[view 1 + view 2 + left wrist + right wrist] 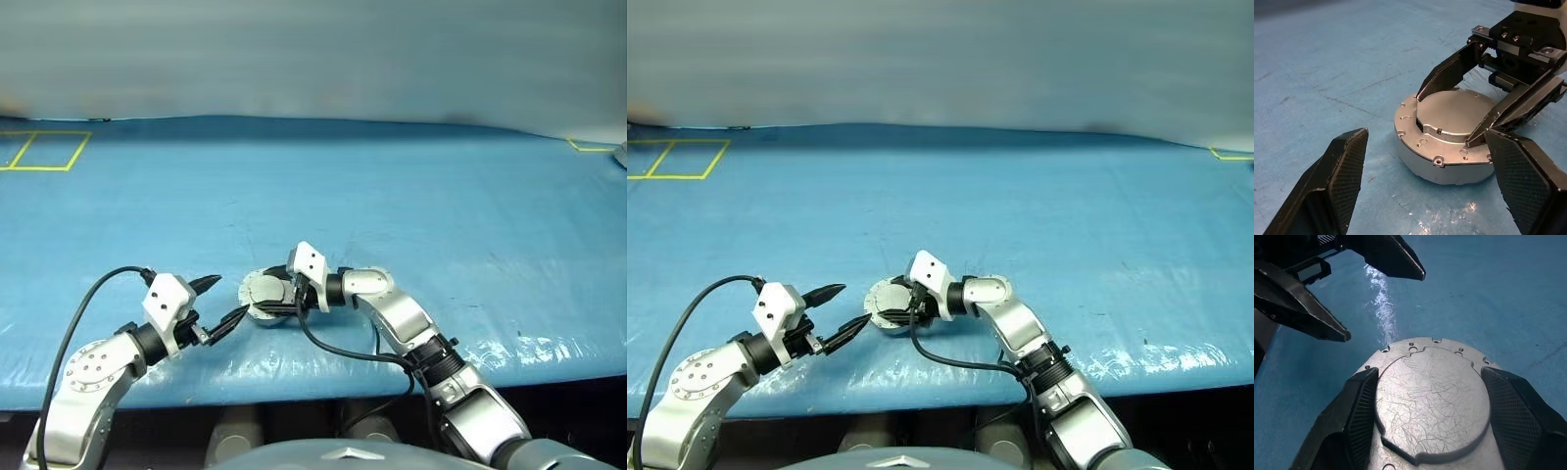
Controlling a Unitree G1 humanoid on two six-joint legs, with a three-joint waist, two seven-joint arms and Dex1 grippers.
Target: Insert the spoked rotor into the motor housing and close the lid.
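left wrist view looks past its own spread, empty left gripper [1420, 186] at the motor housing [1442, 164], which sits on the blue table cover [1327, 73] just ahead of the fingertips with nothing between them. the right gripper [1432, 423] reaches in from the far side, its two black fingers [1447, 73] straddling the raised round lid [1432, 404] on top. the housing is a short, pale silver cylinder; its lid is scratched, plain metal, lying flat and shut.

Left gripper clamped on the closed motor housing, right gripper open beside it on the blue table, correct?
Sides swapped. The right gripper straddles the closed motor housing, fingers against the raised lid; the left gripper hangs open beside it. Left wrist view shows it.
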